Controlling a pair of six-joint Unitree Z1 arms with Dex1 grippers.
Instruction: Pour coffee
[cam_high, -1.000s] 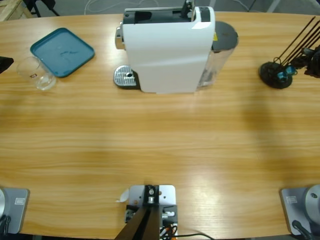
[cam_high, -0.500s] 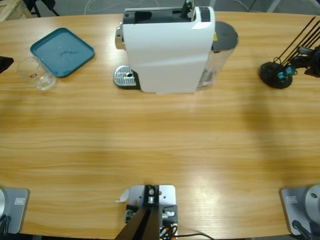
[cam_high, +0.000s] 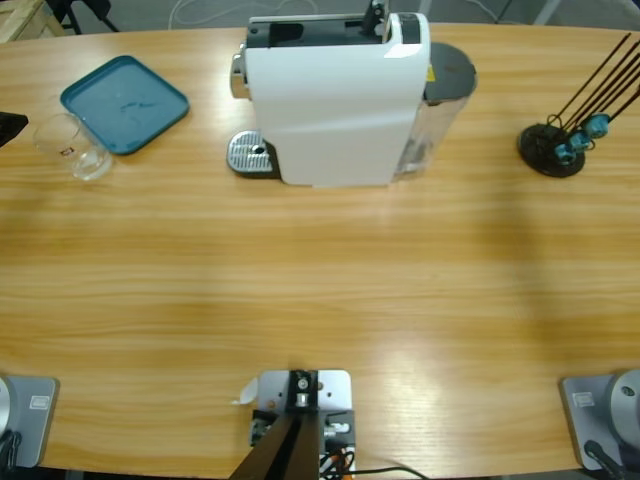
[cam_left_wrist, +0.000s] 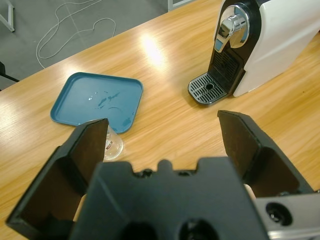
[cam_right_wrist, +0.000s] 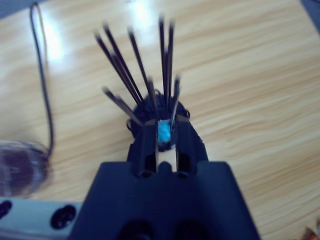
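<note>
No coffee is in view. The white coffee machine (cam_high: 335, 100) stands at the table's far middle, its drip grate (cam_high: 250, 155) on its left side. A clear glass tumbler (cam_high: 72, 147) stands by the left edge and looks empty. My left gripper (cam_left_wrist: 162, 122) hovers open above and to the left of the tumbler (cam_left_wrist: 112, 145); only its dark tip (cam_high: 8, 125) shows in the high view. My right gripper (cam_right_wrist: 164, 127) is out of the high view; its jaws are slightly apart and empty, just in front of the black rod stand (cam_right_wrist: 150, 107).
A teal tray (cam_high: 125, 103) lies beside the tumbler at the far left. The black stand (cam_high: 552, 150) with thin rods and teal capsules (cam_high: 597, 125) stands at the far right. The machine's water tank (cam_high: 440, 110) is on its right side.
The right gripper, which was at the stand's rods by the right edge, has drawn back out of the high view. A teal capsule on a rod now shows.
</note>
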